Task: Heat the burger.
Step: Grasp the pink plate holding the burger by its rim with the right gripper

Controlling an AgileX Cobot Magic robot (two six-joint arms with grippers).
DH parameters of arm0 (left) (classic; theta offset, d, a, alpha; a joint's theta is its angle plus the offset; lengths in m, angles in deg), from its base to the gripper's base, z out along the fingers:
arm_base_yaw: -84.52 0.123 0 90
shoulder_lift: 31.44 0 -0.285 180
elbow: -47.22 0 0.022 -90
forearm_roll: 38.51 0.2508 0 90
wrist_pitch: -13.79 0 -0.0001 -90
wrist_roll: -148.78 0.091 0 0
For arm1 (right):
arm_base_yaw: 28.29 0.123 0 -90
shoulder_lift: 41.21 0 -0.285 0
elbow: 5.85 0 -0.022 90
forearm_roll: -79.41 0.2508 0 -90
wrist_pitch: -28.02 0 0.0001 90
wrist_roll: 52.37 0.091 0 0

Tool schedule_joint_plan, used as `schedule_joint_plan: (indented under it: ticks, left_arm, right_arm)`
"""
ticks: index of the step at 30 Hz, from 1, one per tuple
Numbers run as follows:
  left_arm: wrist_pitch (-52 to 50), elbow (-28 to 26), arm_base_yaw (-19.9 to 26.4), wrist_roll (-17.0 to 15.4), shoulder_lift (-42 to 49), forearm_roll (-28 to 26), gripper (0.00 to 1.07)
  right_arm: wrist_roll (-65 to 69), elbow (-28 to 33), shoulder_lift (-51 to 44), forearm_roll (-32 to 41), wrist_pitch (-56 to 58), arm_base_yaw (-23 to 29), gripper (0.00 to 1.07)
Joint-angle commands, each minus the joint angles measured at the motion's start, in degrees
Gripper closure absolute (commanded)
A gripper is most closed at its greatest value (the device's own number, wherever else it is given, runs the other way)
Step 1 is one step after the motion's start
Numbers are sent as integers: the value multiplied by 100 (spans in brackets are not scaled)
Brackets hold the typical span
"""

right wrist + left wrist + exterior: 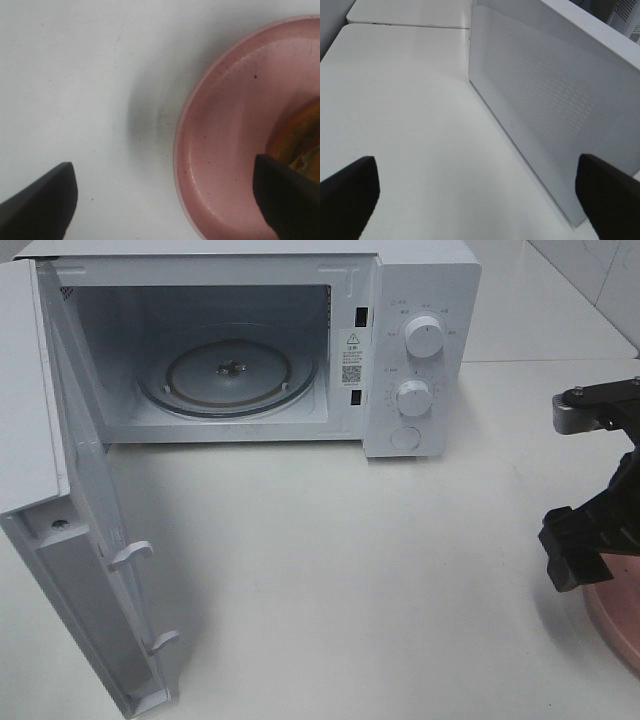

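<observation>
Black right pincer [162, 162] wide apart over pink plate [225, 125] rim, gripping nothing, left pincer [475, 159] wide, empty

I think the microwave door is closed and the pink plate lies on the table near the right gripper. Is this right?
Not quite: the microwave door is open, swung out to the left, as the exterior high view shows. The pink plate does lie on the table near the right gripper.

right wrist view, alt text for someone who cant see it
A round pink plate rests on the white table, a sliver of the burger on it cut off by the frame. The right gripper hangs open above, holding nothing.
</observation>
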Motion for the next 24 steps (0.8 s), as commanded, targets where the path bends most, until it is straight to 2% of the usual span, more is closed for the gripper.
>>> schedule_joint_plan:
  ticks: [1,24]
  left_arm:
    - [23,17,6,17,103,-34,7]
    - [23,17,6,17,103,-34,7]
  right_arm:
    - [109,195,195,-97,-229,-258,19]
    - [424,390,1541,-229,-1306,-321,26]
